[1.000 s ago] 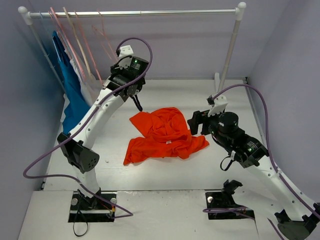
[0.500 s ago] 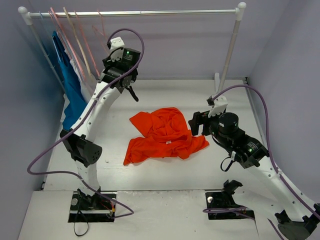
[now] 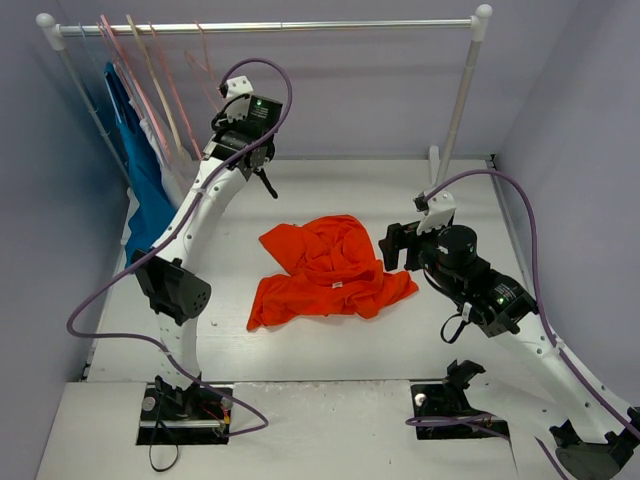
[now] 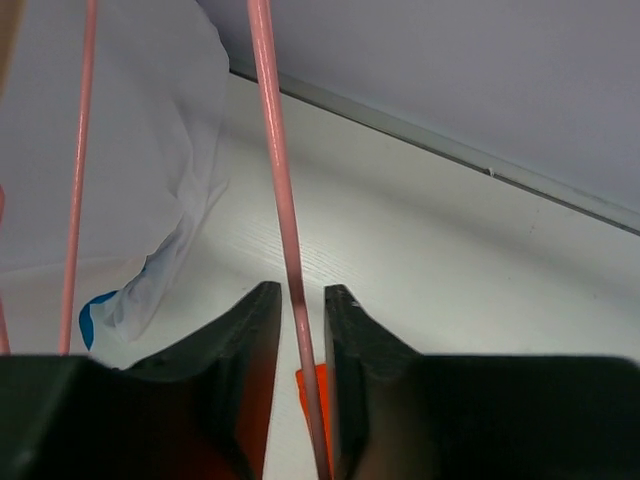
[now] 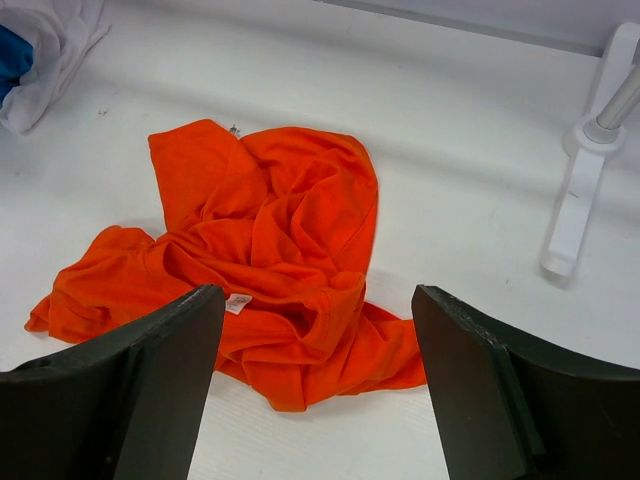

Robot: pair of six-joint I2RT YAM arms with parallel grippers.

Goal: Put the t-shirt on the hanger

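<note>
Tabletop carrying crumpled orange t-shirt, left hand narrowly parted, pink hanger between its fingers, right hand wide open, empty, beside t-shirt.

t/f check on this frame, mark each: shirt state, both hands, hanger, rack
1. The t-shirt lies crumpled on the table. True.
2. The right hand is gripping the t-shirt. False: it is wide open and holds nothing, and the shirt lies apart from it.
3. The hanger wire runs between the fingers of the left hand. True, though a sliver of gap shows, so it is not clamped.
4. The t-shirt is on the hanger. False: not yet.
5. The blue garment hangs at the right end of the rail. False: at the left end.
</note>
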